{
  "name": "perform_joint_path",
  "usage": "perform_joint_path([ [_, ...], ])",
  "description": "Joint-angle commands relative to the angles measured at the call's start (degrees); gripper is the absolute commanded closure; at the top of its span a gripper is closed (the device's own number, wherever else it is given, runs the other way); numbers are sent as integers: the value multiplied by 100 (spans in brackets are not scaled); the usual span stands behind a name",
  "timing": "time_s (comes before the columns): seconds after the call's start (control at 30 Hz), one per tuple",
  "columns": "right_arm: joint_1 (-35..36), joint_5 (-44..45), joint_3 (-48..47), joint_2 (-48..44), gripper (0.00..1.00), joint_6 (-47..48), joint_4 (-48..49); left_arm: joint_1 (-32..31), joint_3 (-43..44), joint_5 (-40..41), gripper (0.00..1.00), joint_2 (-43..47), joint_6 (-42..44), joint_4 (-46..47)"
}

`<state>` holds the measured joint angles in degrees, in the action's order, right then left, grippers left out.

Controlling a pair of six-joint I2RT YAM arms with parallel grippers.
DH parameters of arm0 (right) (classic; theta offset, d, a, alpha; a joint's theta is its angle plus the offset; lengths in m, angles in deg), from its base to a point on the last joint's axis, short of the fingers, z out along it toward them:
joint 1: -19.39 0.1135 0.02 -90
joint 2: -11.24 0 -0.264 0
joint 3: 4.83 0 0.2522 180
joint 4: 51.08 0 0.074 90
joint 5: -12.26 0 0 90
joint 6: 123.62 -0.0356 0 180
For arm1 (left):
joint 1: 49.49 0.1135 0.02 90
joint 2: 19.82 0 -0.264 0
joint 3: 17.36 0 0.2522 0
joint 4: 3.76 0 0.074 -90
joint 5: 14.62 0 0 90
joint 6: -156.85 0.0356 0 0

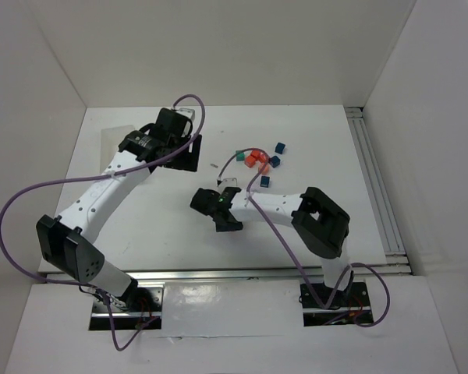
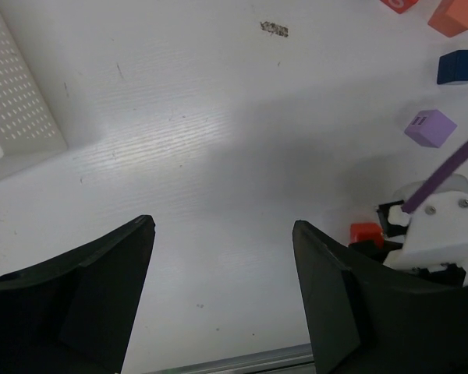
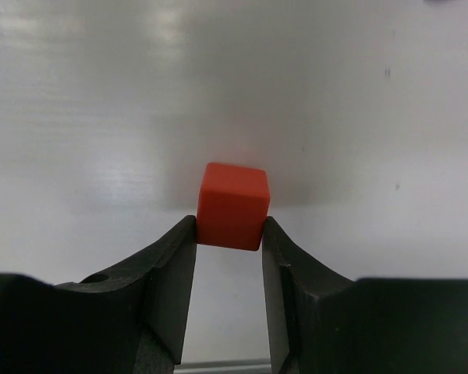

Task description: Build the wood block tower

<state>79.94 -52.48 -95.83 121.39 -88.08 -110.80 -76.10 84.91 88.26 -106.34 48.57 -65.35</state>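
White table (image 1: 171, 234), white walls on three sides, and both arms are out over it. Right gripper (image 3: 228, 224) first: it sits near the middle of the table, and its fingers (image 3: 171, 265) are pinched narrow on a red cube (image 3: 232, 204), one pad on each side face and the top of the cube poking out past the tips. Whether that cube touches the table or hangs just above it, the wrist view doesn't settle. The rest of the wood blocks (image 1: 257, 162) lie in a loose cluster on the far side, right of centre, just beyond the right gripper. There's a teal cube (image 1: 240, 156) on the left of the group, red and orange pieces packed beside it, and dark blue ones scattered around the right and near edges. Over to the left gripper (image 2: 222, 226), out at the far left: its fingers (image 2: 101, 296) are spread wide with nothing between them, only bare table. Its camera catches a purple cube (image 2: 430, 127) and a dark blue cube (image 2: 460, 67) lying apart from each other, and the perforated white tray (image 2: 23, 117) off to the side.
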Motion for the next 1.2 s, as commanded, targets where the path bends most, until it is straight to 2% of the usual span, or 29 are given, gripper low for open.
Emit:
perform_joint_path([
  [0.0, -297, 515, -616, 322, 65, 802, -169, 86, 254, -172, 16, 22, 44, -59],
  [0.17, -851, 376, -873, 577, 64, 1525, 262, 375, 307, -225, 16, 21, -140, -112],
  [0.33, -1125, 235, -1013, 639, 55, 1955, 446, 849, 176, -347, 16, 83, -324, -112],
  [0.5, -1178, 120, -1127, 500, 31, 2115, 500, 1053, 44, -558, 16, 188, -378, -60],
  [0.73, -1292, 305, -1198, -246, 31, 2115, 421, 1105, 44, -559, 16, 188, -378, -59],
  [0.97, -2239, -161, -794, -450, 31, 2044, 569, 1105, -9, -620, 16, 135, -378, -59],
  [1.17, -2855, -856, -811, -153, 16, 2439, 851, 1105, -62, -620, 16, 188, -378, -59],
])
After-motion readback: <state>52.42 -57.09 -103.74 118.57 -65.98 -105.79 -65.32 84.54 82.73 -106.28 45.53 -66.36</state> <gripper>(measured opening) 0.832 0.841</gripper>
